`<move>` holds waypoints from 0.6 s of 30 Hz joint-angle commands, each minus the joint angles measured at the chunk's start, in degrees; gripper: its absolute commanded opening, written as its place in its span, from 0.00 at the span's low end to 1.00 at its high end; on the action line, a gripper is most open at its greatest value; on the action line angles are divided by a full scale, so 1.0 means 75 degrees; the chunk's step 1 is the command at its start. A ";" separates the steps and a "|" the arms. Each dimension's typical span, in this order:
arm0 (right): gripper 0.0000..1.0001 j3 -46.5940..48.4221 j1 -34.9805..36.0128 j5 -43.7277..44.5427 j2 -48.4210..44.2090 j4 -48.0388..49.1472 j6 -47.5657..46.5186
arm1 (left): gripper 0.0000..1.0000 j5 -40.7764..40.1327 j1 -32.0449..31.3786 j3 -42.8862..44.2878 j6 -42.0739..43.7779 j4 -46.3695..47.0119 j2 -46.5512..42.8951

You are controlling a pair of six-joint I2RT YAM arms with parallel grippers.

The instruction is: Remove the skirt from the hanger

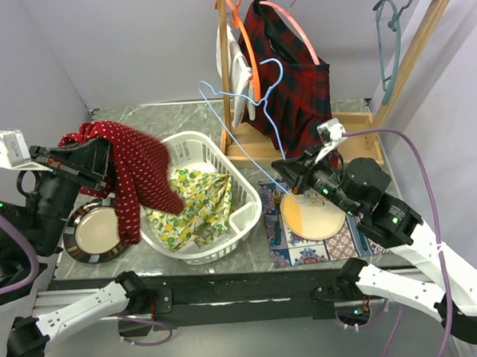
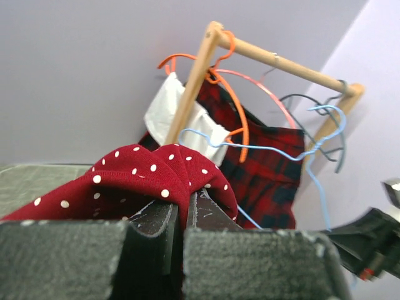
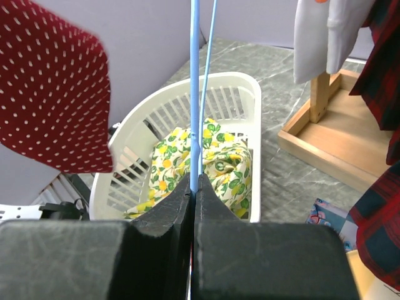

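Note:
The red and navy tartan skirt (image 1: 299, 81) hangs on the pink hanger (image 1: 291, 21), which is hooked on the wooden rail at the back. Both also show in the left wrist view, the skirt (image 2: 270, 170) under the pink hanger (image 2: 265, 92). The skirt's edge shows in the right wrist view (image 3: 379, 226). My left gripper (image 1: 102, 163) is at the far left, shut on a red white-dotted garment (image 2: 144, 172), with the jaws (image 2: 184, 201) pinching a fold. My right gripper (image 1: 298, 193) is in front of the rack, shut on a light blue wire hanger (image 3: 194, 94) that leans up towards the skirt.
A white laundry basket (image 1: 245, 220) with a lemon-print cloth (image 1: 196, 201) sits mid-table. A dark-rimmed plate (image 1: 93, 230) lies at the left. An orange hanger with a white garment (image 1: 234, 60) and a grey-blue hanger (image 1: 387, 36) hang on the rail. A patterned mat with a round plate (image 1: 314, 216) lies under my right gripper.

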 commanded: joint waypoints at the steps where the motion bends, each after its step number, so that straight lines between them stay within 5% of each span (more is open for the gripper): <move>1: 0.00 -0.0041 -0.0015 0.0195 -0.0184 0.0271 -0.0174 | 0.01 -0.0438 0.0026 -0.0311 -0.0100 0.0751 0.0006; 8: 0.00 -0.0087 -0.0015 0.0171 -0.0453 0.0247 -0.0185 | 0.01 0.0230 0.0026 -0.1259 -0.0837 0.0939 0.0381; 12: 0.00 -0.0064 -0.0015 0.0230 -0.0780 0.0107 -0.0209 | 0.01 0.0640 0.0026 -0.3036 -0.2053 0.1430 0.0148; 18: 0.00 -0.0052 -0.0027 0.0101 -0.1168 -0.0010 -0.0197 | 0.01 -0.0143 0.0026 -0.5112 -0.4080 0.1174 -0.0449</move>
